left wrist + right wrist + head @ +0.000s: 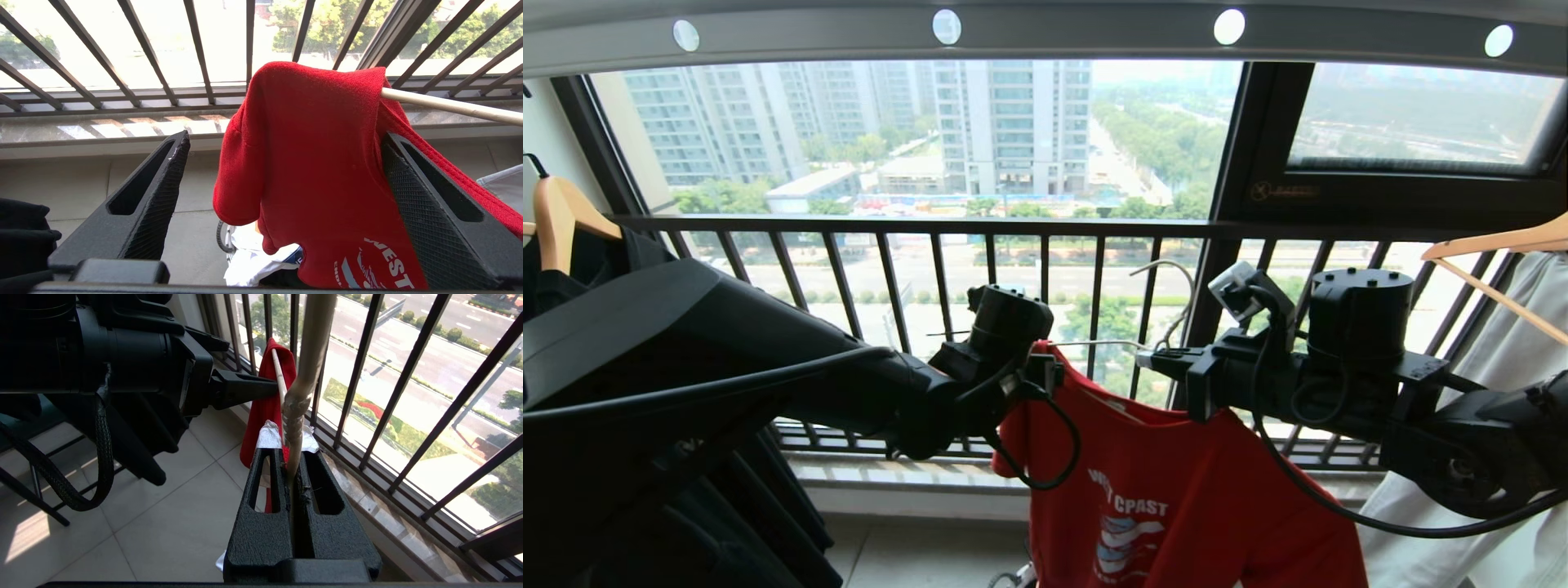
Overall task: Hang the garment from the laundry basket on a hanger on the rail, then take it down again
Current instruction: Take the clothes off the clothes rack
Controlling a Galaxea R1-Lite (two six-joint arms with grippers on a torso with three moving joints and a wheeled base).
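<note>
At centre frame my right gripper [295, 467] clamps the hanger [295, 404] at its twisted neck; my left gripper [282, 163] stands wide open around the garment [1168, 482]'s draped shoulder.

Red garment [1176, 490] draped on wire hanger [1168, 327]

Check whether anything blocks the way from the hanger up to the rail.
Nothing visible does. The right gripper holds the hanger by its twisted neck, red T-shirt on it; only open window shows between its hook and the rail overhead.
</note>
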